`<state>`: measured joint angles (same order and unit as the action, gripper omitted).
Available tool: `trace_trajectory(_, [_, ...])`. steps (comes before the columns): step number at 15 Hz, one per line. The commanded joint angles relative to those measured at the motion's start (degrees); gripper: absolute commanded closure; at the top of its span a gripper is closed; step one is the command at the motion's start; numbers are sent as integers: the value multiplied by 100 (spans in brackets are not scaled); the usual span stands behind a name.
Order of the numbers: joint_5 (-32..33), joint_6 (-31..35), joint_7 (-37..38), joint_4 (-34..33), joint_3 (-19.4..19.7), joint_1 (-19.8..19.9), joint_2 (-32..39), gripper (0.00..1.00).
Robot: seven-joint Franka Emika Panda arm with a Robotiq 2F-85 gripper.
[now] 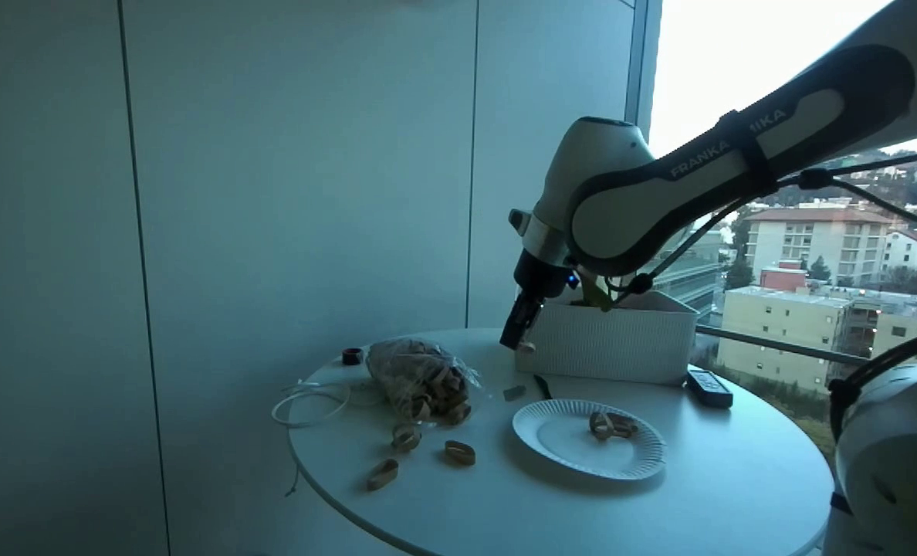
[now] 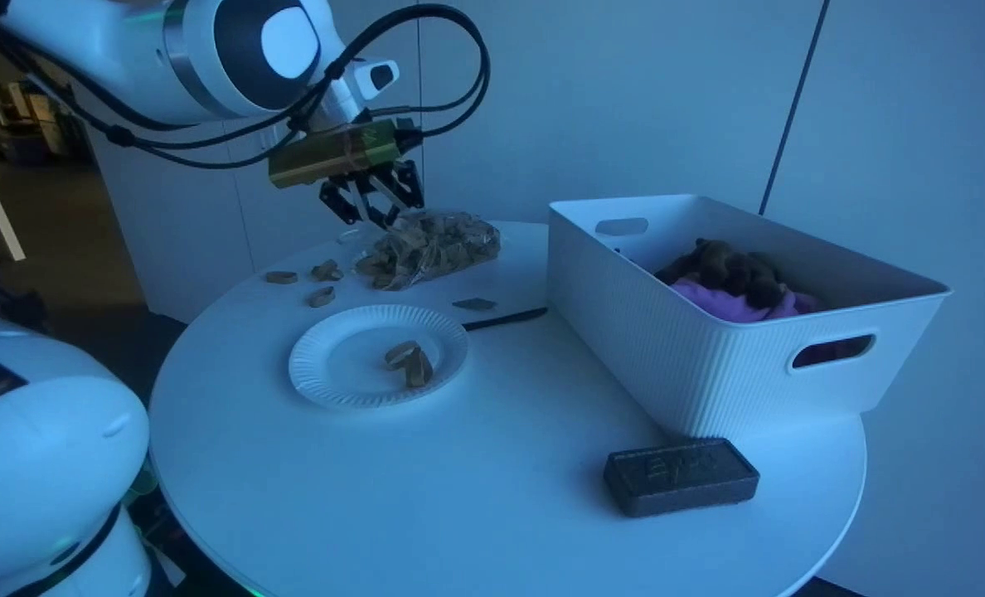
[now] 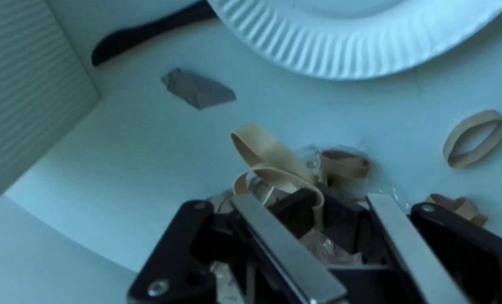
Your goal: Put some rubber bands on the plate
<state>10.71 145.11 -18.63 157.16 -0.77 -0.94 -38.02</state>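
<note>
Your black two-fingered claw [image 3: 320,200] was clenched on smooth, flat tan rubber bands [image 3: 272,150] that jutted out from it. Below it lay a crinkled clear plastic bag [image 2: 434,249] of similar bands [image 1: 439,394]; lower and to one side, a fluted, round white paper plate [image 1: 551,436] held more loops [image 2: 418,369]. Beside it stood a ribbed white bin [image 1: 605,344]. Under all this spread a smooth, round white table [image 2: 459,497]; beyond your claw rose a pale panelled wall [image 1: 296,193].

Dim, bluish in all views. Sky [image 1: 736,46] blown white in an exterior view. Plate [image 1: 563,436] throws soft shadow on table [image 1: 713,494]. Wrist view murky, slightly soft.
</note>
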Motion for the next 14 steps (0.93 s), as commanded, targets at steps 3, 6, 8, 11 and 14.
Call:
trace_trajectory(3, [10, -674, 12, 33, 445, 77, 180, 95])
trace_trajectory(6, [181, -362, -40, 103, 625, 242, 476, 68])
trace_trajectory(8, [103, -204, -112, 109, 748, 248, 621, 65])
trace_trajectory(11, [4, 45, -378, 111, 946, 182, 811, 43])
trace_trajectory(14, [100, 82, -743, 108, 1044, 194, 907, 21])
